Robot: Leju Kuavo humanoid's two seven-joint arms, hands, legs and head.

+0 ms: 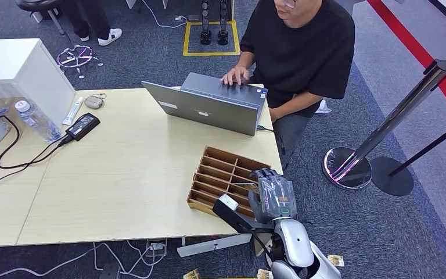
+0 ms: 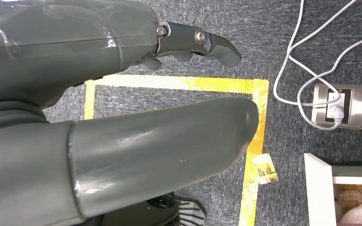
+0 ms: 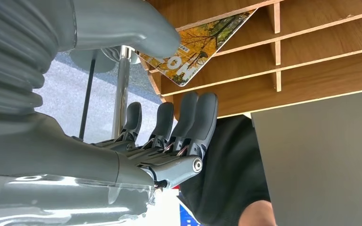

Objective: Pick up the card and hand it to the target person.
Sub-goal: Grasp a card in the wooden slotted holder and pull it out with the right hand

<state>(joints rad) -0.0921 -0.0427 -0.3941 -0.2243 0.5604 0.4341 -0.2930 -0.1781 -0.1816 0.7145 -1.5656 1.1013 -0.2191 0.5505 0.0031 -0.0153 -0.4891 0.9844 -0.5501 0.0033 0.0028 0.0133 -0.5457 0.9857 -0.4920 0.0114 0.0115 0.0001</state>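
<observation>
A card (image 3: 195, 49) printed with yellow autumn trees lies tilted in a slot of the wooden divider box (image 3: 320, 56). The thumb (image 3: 136, 28) of my right hand (image 3: 136, 136) touches the card's near edge. The fingers (image 3: 195, 117) stretch out apart from the card, with a gap between. From the head view the right hand (image 1: 273, 195) hovers over the right end of the divider box (image 1: 215, 168), at the table's front right. A person (image 1: 302, 46) in a black shirt sits across the table, typing. My left hand (image 2: 122, 94) hangs over the floor, fingers spread and holding nothing.
A grey laptop (image 1: 209, 107) stands behind the box. A power adapter (image 1: 82, 125), cables, a bottle (image 1: 35, 121) and a white cabinet (image 1: 17, 67) crowd the table's left end. A stanchion (image 1: 383, 128) stands to the right. Loose cards (image 2: 265, 168) lie on the carpet.
</observation>
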